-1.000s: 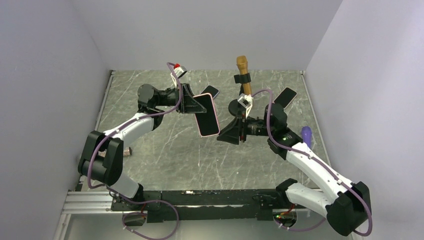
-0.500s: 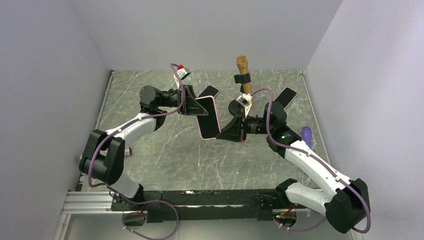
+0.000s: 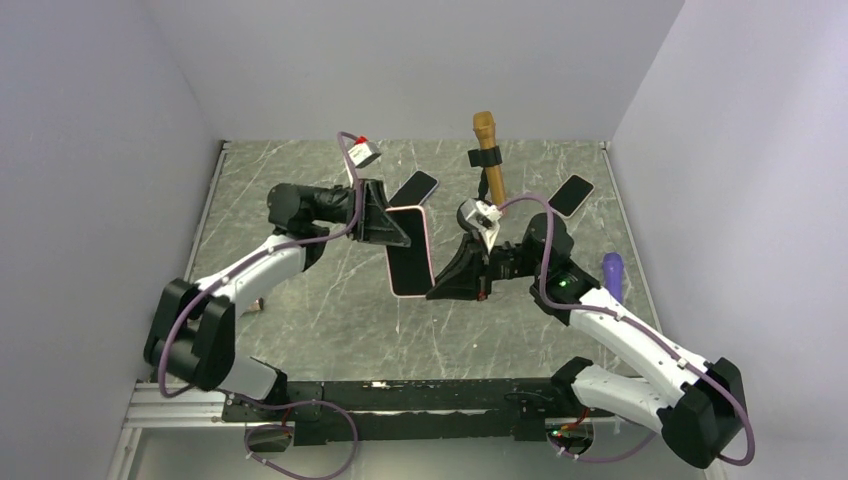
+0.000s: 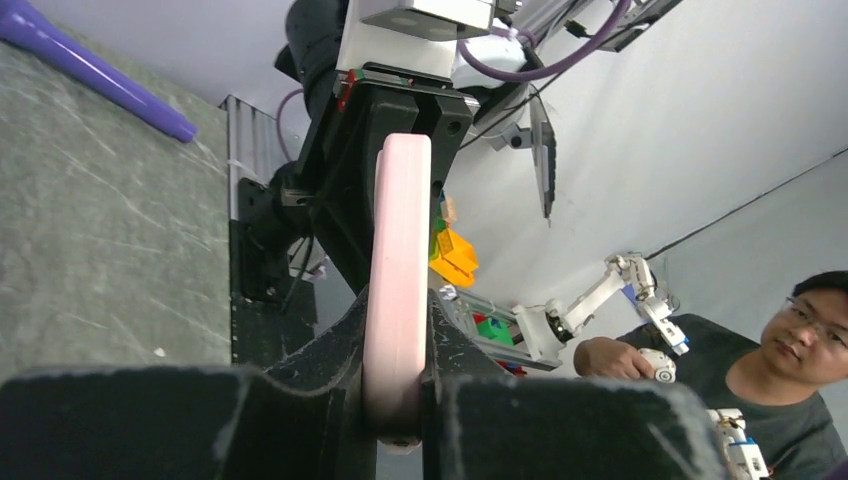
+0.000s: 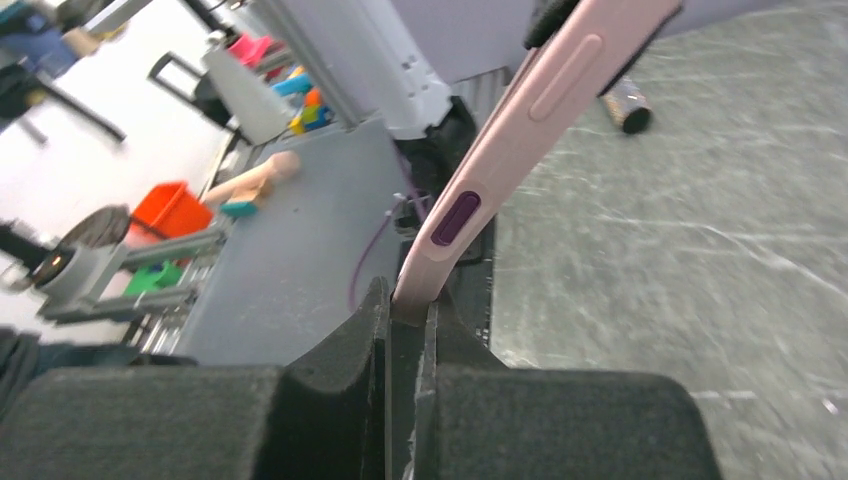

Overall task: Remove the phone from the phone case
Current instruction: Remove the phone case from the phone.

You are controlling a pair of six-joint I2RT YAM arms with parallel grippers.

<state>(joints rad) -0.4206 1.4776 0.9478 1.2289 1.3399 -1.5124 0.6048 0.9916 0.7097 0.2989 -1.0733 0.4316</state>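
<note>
A phone in a pink case is held in the air above the middle of the table, screen facing up and towards the camera. My left gripper is shut on its upper left edge. In the left wrist view the pink case stands edge-on between the fingers of my left gripper. My right gripper is shut on the case's lower right corner. In the right wrist view the case, with a purple side button, runs up from between the fingers of my right gripper.
Two bare dark phones lie on the table, one at the back middle and one at the back right. A brown microphone-like stick stands at the back. A purple object lies at the right and a small cylinder at the left.
The left arm has brought the phone slightly up and towards the near side. The right gripper has moved towards the near side with the phone and closed on its lower corner.
</note>
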